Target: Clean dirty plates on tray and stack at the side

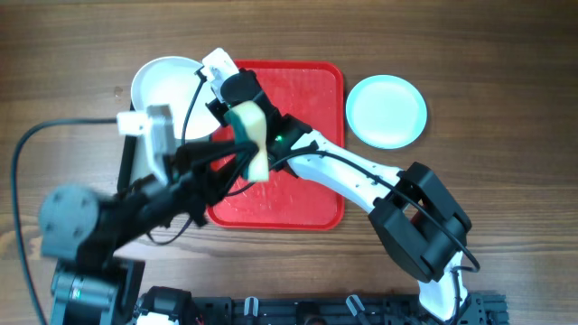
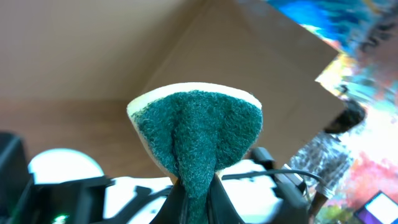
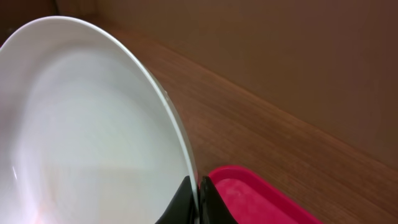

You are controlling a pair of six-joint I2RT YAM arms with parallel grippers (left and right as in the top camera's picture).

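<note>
Overhead: red tray [image 1: 312, 90] partly hidden under left arm [image 1: 153, 203], right arm [image 1: 352, 176], sponge [image 1: 256, 149].

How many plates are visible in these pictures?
2. The right gripper holds a white plate at the red tray's far left corner; a light blue plate lies right of the tray. The arms may hide another.

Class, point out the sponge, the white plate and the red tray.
sponge [image 2: 199, 124], left wrist view, green scouring face.
white plate [image 3: 81, 124], right wrist view, inner surface.
red tray [image 1: 312, 99], overhead view, bare upper-right floor.
</note>
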